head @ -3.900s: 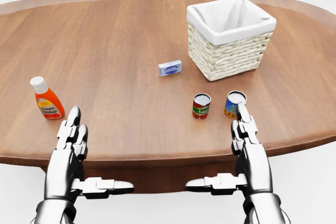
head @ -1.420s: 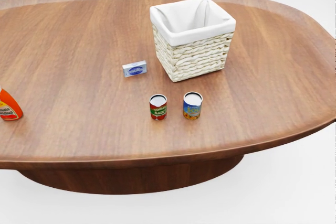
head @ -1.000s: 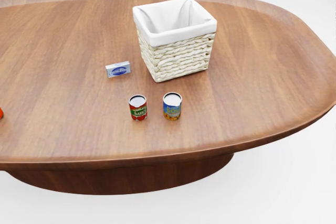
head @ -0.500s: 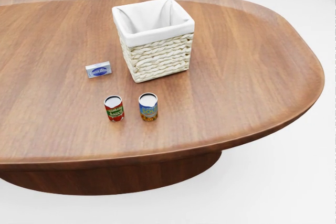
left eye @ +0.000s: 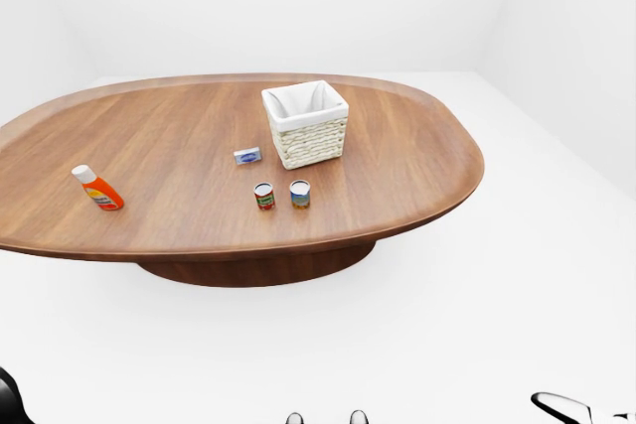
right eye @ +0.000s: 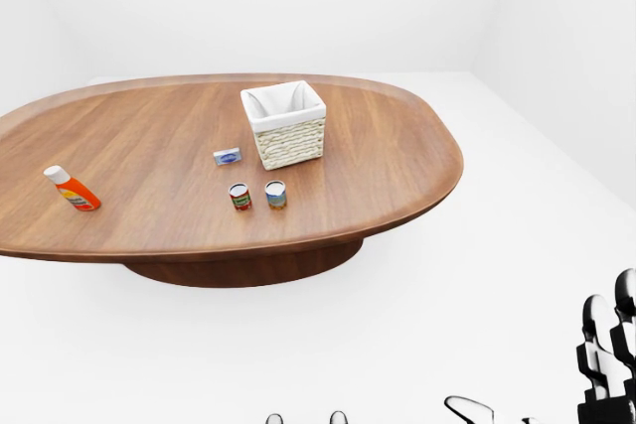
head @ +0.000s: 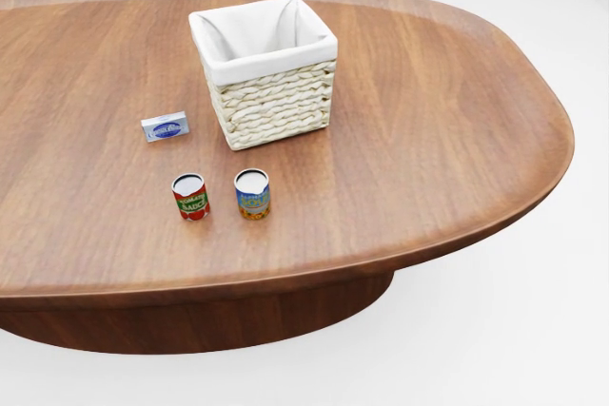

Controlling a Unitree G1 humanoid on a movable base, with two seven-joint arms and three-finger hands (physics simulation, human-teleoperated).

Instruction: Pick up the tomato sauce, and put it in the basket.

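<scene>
Right hand low at right edge, tomato sauce well apart on table

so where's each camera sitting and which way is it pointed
Head view: on the head, angled down at the basket and tomato sauce can; no body shows.
Left-eye view: head, wider, whole table; body bits at bottom edge.
Right-eye view: same scene; right hand at lower right.
Both eye views share the orange bottle.
</scene>
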